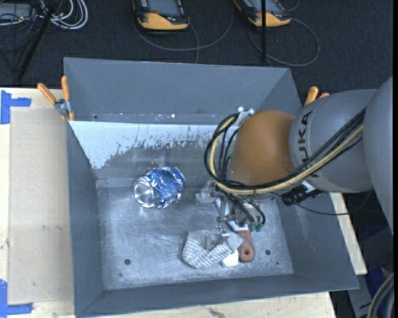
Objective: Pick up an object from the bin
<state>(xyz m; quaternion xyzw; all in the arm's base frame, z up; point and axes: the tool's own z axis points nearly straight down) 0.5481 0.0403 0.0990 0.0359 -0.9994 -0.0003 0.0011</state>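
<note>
Four loose things lie on the floor of the grey metal bin [86, 244]. Toward the left of the floor, near the foot of the sloping back wall, we see a crumpled blue and silver object [160, 186], roundish, with a shiny hollow turned to the left. It sits by itself, well apart from the other three. Those are gathered near the front wall, right of the middle. The largest is a flat grey and white cloth-like piece [200, 252] with a fine checked pattern. Just beside its right end lies a small reddish-brown piece [246, 250] with a rounded lower end, and a small white bit [230, 260] rests against the cloth's lower right corner.

The arm [345, 144] reaches in from the right. Its orange-brown cover [262, 150], ringed by black and yellow cables [215, 152], hangs above the right half of the floor. Below the cover the gripper [223, 236] points down over the right end of the checked cloth, just left of the reddish-brown piece. Its tip appears to meet the cloth's upper edge, though from this angle we cannot separate touching from hovering just above. Whether the gripper is open or closed we cannot tell, since the metal parts and wiring of the wrist crowd together at that spot.
</note>
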